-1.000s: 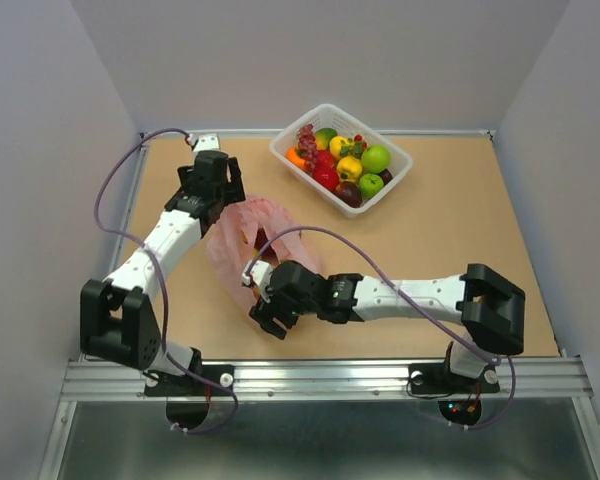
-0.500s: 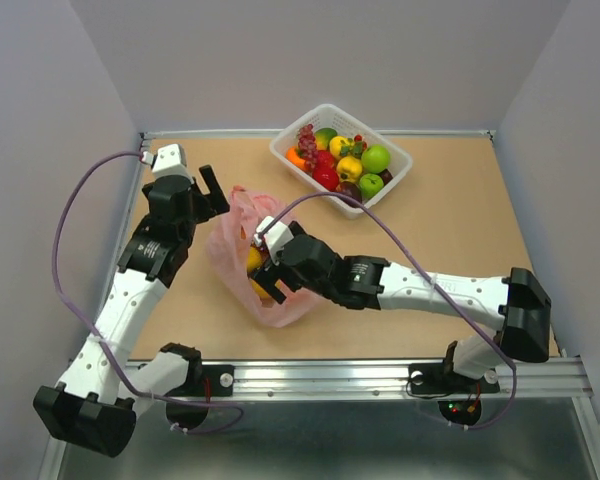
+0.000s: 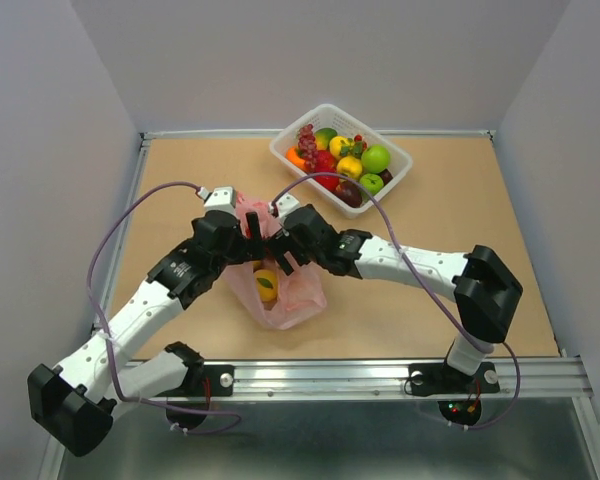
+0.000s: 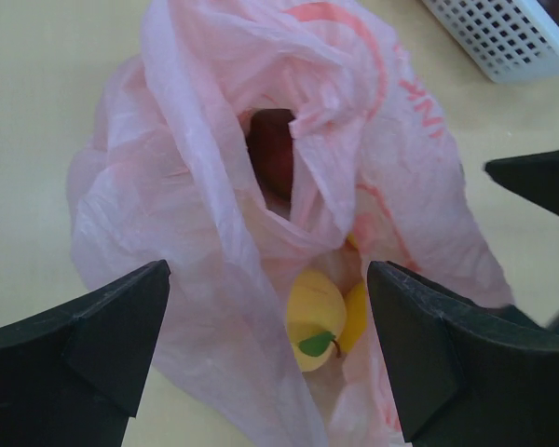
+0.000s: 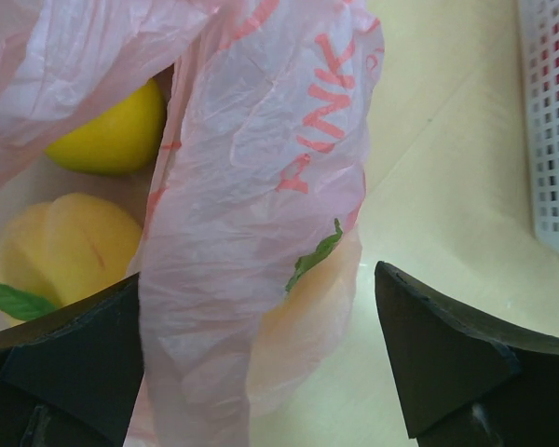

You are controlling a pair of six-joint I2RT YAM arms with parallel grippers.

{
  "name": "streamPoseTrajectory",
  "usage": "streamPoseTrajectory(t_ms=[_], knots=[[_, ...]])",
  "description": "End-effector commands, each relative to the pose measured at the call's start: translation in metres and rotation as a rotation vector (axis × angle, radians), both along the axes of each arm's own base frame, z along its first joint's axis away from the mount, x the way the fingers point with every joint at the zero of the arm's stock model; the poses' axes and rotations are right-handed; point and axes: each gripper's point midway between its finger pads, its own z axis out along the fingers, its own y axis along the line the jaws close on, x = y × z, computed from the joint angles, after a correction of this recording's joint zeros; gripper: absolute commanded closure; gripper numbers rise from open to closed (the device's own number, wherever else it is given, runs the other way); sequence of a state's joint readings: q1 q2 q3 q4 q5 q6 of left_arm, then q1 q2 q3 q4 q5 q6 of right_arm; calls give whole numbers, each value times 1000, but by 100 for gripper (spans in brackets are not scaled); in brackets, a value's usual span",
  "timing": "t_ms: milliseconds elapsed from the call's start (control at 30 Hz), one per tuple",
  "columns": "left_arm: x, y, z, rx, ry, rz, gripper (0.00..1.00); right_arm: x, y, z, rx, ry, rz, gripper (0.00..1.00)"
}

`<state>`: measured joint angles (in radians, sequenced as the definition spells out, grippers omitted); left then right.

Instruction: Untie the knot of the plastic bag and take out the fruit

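Note:
The pink plastic bag [image 3: 280, 295] lies in the middle of the table with its mouth open; I see no tied knot. My left gripper [image 3: 251, 233] hovers open over the bag's far left edge. In the left wrist view [image 4: 268, 270] bag film [image 4: 214, 233] lies between its fingers, with a yellowish peach [image 4: 315, 315] and a dark red apple [image 4: 272, 154] inside. My right gripper [image 3: 283, 256] is open over the bag's far right side. The right wrist view [image 5: 259, 275] shows film [image 5: 252, 168], a lemon [image 5: 112, 135], the peach [image 5: 70, 242] and an orange fruit [image 5: 307, 312] under the film.
A white slotted basket [image 3: 395, 180] stands at the back, right of centre, and holds green apples, grapes and other toy fruit. Its wall also shows in the left wrist view [image 4: 503, 33] and the right wrist view [image 5: 554, 121]. Both arms cross the near half of the table.
My left arm has moved in from the bag's left side to over the bag. My right gripper has moved a little farther back. The bag's mouth gapes wider, showing a yellow fruit.

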<state>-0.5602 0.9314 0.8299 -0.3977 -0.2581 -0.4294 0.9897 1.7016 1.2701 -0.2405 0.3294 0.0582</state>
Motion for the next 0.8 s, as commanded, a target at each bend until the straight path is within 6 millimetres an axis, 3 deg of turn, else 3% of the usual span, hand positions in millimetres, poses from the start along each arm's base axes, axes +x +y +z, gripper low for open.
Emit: streamPoseTrajectory(t_ms=[0, 100, 200, 400, 433, 500, 533, 567, 667, 767], knots=[[4, 0, -7, 11, -4, 57, 1, 8, 23, 23, 111, -21, 4, 3], [8, 11, -20, 44, 22, 150, 1, 10, 19, 16, 120, -11, -15, 11], [10, 18, -33, 57, 37, 216, 2, 11, 11, 14, 127, -12, -33, 27], [13, 32, -65, 129, 96, 332, 17, 12, -17, 8, 138, -20, -78, 74], [13, 37, -68, 150, 97, 358, 24, 14, -24, 13, 152, -32, -97, 79], [16, 39, -63, 146, 83, 379, 32, 12, -40, 4, 139, -29, -125, 88], [17, 46, -60, 156, 64, 410, 46, 12, -51, 1, 150, -28, -152, 90], [18, 51, -58, 163, 60, 426, 53, 16, -55, 8, 172, -37, -168, 90], [19, 68, -57, 176, 72, 468, 81, 19, -100, -24, 160, 6, -289, 91], [20, 77, -58, 170, 82, 483, 90, 15, -123, -44, 181, 52, -375, 91]])
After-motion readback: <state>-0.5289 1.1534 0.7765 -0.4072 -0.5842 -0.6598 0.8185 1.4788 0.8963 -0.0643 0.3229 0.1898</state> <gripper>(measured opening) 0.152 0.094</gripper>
